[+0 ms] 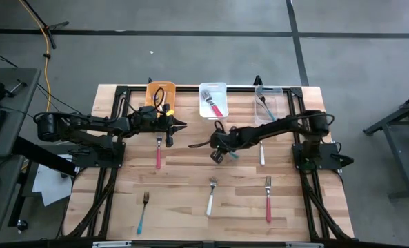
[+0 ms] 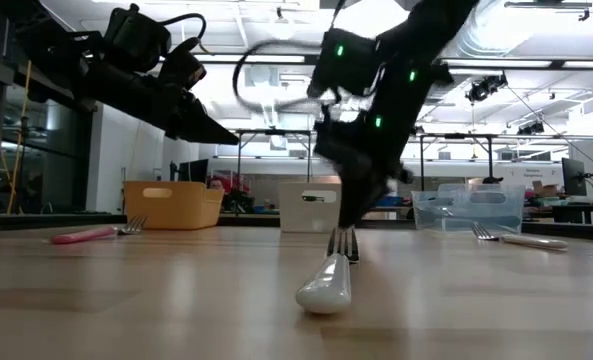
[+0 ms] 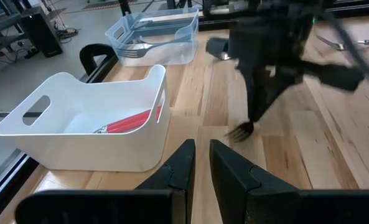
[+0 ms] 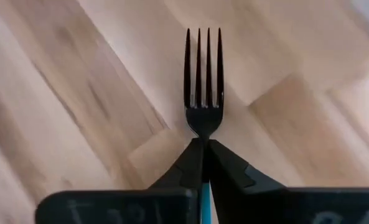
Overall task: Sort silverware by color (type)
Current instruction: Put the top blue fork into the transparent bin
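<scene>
- Pinching a teal-handled fork [image 4: 203, 81] in the right tool [image 1: 221, 153], fingers clamped tight on its neck, mid-desk below the white bin [image 1: 213, 100].
- Hovering the left tool [image 1: 178, 127] nearly closed and empty, above a pink fork [image 1: 158, 151].
- Already holding sorted pieces: a pink fork in the white bin, forks in the clear bin [image 1: 268, 103].
- Awaiting sorting on the desk [image 1: 190, 207]: a teal fork [image 1: 143, 212], two white forks [image 1: 211, 196], another pink fork [image 1: 267, 198].
- Judging the job roughly half done.

Wooden table [image 1: 190, 186] with three bins [image 1: 213, 100] and scattered forks [image 1: 211, 196].
</scene>
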Motion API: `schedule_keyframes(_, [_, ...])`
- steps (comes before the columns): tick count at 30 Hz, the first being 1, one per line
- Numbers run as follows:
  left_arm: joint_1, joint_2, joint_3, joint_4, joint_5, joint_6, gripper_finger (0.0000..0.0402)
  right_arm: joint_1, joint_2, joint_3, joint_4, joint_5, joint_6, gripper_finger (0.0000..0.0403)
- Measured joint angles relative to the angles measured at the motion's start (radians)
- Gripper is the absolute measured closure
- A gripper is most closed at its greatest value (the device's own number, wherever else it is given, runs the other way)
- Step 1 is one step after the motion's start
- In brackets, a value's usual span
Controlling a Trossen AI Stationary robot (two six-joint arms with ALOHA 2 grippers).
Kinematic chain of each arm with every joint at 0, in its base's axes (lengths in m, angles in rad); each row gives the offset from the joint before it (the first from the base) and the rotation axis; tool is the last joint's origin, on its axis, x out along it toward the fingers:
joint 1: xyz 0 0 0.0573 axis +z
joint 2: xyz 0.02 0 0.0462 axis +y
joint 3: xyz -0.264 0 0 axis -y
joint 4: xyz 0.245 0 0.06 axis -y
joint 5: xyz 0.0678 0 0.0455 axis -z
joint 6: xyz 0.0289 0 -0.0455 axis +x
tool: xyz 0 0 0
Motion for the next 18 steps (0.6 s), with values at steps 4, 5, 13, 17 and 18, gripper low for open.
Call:
schedule_keyframes(4, [0.000,0.000,0.000,0.000,0.000,0.003,0.0362,-0.027,-0.105,0.002,-0.114,0.046,-0.014,0.0397])
schedule_keyframes(5, [0.000,0.000,0.000,0.000,0.000,0.006,0.0362,-0.036,-0.131,0.002,-0.153,0.054,-0.014,0.0395])
schedule_keyframes(13, [0.000,0.000,0.000,0.000,0.000,0.007,0.0362,-0.154,-0.384,0.003,-0.491,0.238,0.011,0.0398])
schedule_keyframes(17, [0.000,0.000,0.000,0.000,0.000,0.007,0.0362,-0.272,-0.473,-0.005,-0.640,0.342,0.034,0.0395])
schedule_keyframes(18, [0.000,0.000,0.000,0.001,0.000,0.007,0.0362,-0.308,-0.486,-0.016,-0.642,0.355,0.012,0.0395])
